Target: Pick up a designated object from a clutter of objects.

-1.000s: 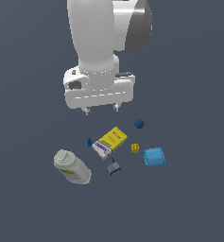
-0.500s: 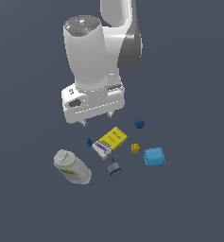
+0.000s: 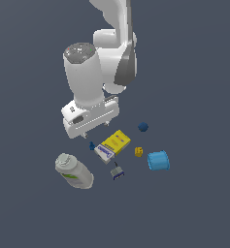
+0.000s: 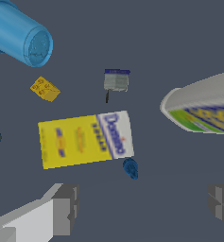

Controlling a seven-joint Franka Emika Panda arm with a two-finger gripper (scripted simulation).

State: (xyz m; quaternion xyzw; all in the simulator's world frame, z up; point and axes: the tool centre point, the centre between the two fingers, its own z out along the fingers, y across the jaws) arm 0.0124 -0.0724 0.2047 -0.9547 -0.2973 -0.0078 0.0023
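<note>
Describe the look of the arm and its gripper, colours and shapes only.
The arm is glossy white, built of rounded cylinders with dark grey joint sections and a grey end cap. The gripper has a boxy white body with small dark markings and short grey blocky fingers. No cables show.

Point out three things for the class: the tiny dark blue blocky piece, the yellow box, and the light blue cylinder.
tiny dark blue blocky piece [image 4: 131, 168], wrist view, on its middle.
yellow box [image 3: 114, 144], exterior view, on its yellow top face.
light blue cylinder [image 3: 158, 160], exterior view, on its curved side.
</note>
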